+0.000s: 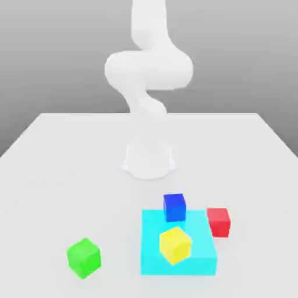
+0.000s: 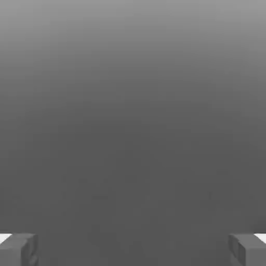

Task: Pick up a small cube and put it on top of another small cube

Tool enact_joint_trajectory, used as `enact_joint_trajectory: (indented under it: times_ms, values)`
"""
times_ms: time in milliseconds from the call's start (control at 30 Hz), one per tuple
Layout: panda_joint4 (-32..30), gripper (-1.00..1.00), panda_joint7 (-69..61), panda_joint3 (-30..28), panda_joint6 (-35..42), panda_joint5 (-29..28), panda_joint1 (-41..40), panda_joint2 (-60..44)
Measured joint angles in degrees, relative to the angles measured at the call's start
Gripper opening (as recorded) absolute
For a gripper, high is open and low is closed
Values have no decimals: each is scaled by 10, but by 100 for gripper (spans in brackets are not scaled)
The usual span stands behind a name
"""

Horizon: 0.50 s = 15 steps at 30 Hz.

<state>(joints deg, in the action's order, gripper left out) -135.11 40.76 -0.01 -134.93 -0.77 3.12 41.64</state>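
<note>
On the white table (image 1: 52, 151), the arm (image 1: 148, 75) stood as the largest thing, its base (image 1: 149, 160) planted near the middle and its upper links curling up out of the exterior view. Below the base, toward the camera, lay a flat cyan pad (image 1: 198, 259), the next biggest item. Four equal cubes were smallest. The blue cube (image 1: 174, 207) sat at the pad's far edge, the side nearest the base. The yellow cube (image 1: 175, 245) rested on the pad, tilted on its corner line, nearer the camera than the blue one. The red cube (image 1: 219, 222) stood just off the pad's edge on the exterior view's right, beside the blue cube but apart from it. The green cube (image 1: 83, 257) sat alone, well apart on the exterior view's left.

From the hand view came what the exterior view lacked: the gripper (image 2: 133, 249), its two grey fingertips (image 2: 18, 249) spread as wide as they went, nothing between them, with plain grey backdrop beyond. None of the cubes lay near the fingers; all sat low on the table, far from the raised hand.
</note>
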Motion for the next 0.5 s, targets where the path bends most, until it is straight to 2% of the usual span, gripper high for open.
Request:
enact_joint_trajectory:
  times_ms: [500]
  values:
    - [-218, 0, -375, 9, -211, -9, 180, -289]
